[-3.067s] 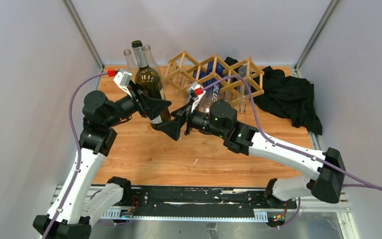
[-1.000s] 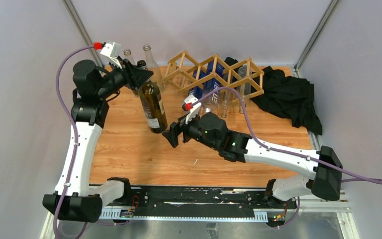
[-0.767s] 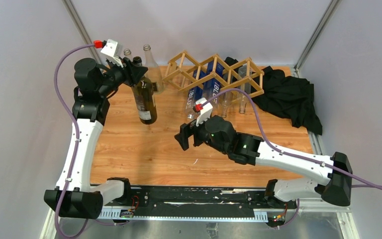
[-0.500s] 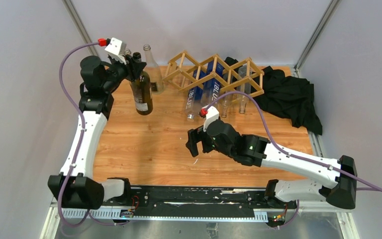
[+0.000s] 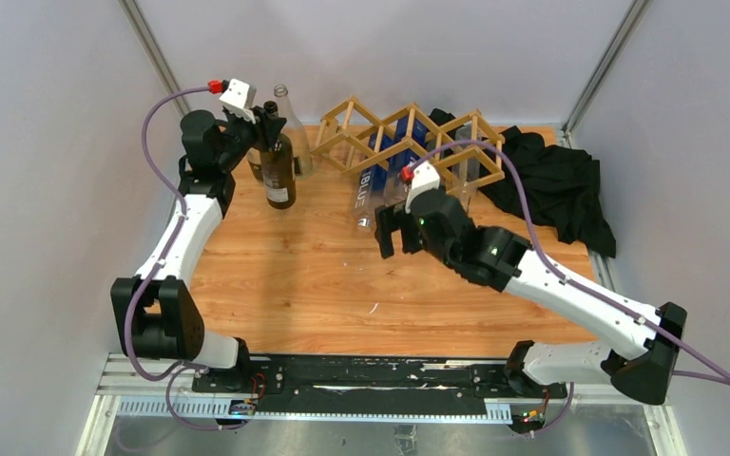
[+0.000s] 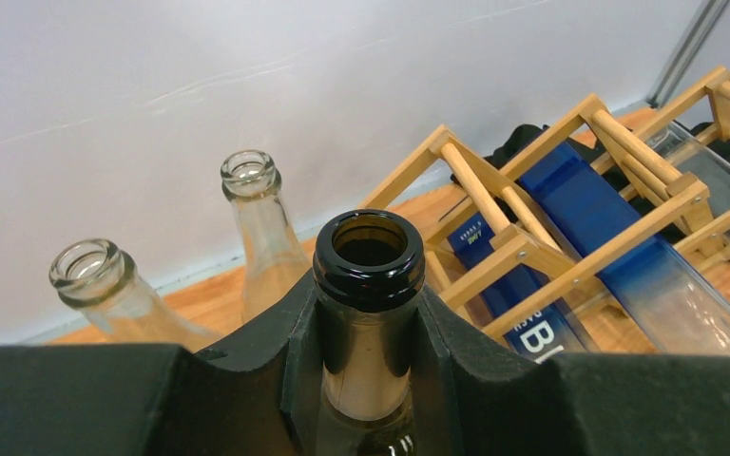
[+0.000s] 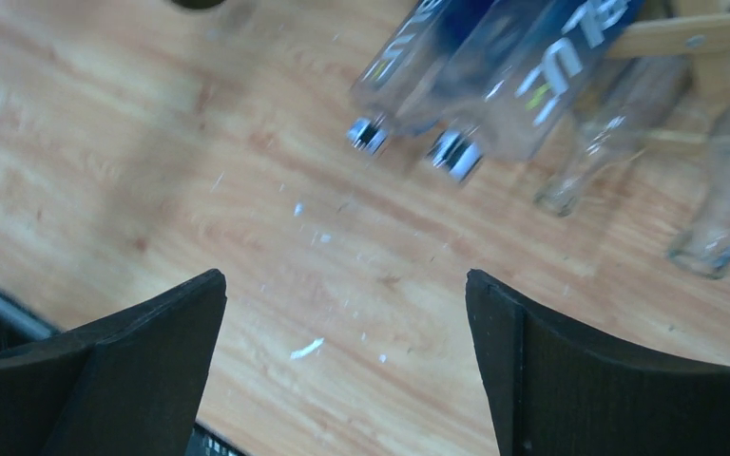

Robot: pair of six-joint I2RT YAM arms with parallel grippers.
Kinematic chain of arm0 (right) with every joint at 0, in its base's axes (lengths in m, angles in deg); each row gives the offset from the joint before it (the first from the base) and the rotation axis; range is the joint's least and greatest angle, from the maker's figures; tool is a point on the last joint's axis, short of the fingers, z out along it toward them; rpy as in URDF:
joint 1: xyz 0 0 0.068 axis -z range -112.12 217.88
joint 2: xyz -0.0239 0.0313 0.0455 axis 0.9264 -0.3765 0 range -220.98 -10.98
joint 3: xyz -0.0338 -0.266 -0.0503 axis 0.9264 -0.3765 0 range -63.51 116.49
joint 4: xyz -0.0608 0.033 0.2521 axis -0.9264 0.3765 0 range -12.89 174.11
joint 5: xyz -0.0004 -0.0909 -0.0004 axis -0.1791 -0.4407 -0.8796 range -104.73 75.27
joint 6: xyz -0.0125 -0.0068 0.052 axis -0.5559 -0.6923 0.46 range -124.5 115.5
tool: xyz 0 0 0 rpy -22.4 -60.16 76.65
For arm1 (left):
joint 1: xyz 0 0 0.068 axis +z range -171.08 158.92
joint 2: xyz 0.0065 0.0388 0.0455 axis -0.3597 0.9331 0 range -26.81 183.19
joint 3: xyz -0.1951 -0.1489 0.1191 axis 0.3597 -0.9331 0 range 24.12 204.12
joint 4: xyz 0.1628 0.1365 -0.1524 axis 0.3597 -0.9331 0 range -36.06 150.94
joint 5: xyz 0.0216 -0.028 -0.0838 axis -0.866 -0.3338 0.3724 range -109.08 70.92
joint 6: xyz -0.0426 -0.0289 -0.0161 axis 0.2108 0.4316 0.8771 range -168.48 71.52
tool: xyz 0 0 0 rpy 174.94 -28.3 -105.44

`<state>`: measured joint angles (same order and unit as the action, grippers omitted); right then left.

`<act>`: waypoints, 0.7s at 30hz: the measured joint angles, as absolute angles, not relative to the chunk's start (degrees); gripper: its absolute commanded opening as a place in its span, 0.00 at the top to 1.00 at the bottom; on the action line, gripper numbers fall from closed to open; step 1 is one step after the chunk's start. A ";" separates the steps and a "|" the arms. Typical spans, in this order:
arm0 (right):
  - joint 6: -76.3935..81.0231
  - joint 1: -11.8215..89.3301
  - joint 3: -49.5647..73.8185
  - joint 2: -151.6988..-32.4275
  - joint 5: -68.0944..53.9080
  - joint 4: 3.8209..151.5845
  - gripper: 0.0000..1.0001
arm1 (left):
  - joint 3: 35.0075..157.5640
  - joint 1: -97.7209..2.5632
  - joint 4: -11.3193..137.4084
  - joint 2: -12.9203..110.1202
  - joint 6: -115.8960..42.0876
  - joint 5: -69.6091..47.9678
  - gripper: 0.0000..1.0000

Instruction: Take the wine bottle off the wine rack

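Note:
The dark wine bottle [image 5: 278, 173] is upright at the back left of the table, clear of the wooden wine rack [image 5: 409, 142]. My left gripper [image 5: 266, 131] is shut on its neck just under the lip. In the left wrist view both black fingers press the neck below the open mouth of the wine bottle [image 6: 369, 249], with my left gripper [image 6: 369, 332] centred on it and the wine rack [image 6: 532, 214] to the right. My right gripper [image 5: 397, 234] hangs open over the table in front of the rack. The right wrist view shows my right gripper [image 7: 345, 285] holding nothing.
Two clear glass bottles [image 6: 252, 218] [image 6: 105, 285] stand just behind the held one. Blue-labelled bottles [image 5: 373, 185] [image 7: 437, 66] and clear ones [image 5: 437, 195] lie in the rack, necks toward me. A black cloth [image 5: 551, 185] is heaped at the back right.
My left arm carried the wine bottle from the middle to the back left and held it upright. My right gripper let go, opened wide and moved right, toward the rack's front.

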<state>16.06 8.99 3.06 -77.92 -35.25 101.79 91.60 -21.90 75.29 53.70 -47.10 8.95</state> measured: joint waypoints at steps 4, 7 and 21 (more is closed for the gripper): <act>16.06 16.20 7.58 -80.10 -33.72 101.84 0.00 | 89.94 -21.90 81.72 56.00 -47.03 9.08 1.00; 16.10 19.39 10.21 -81.48 -32.80 102.21 0.00 | 88.93 -21.90 85.54 58.25 -46.81 9.32 1.00; 19.95 30.69 21.29 -93.13 -30.09 107.37 0.00 | 77.55 -21.72 104.80 63.01 -47.05 10.68 1.00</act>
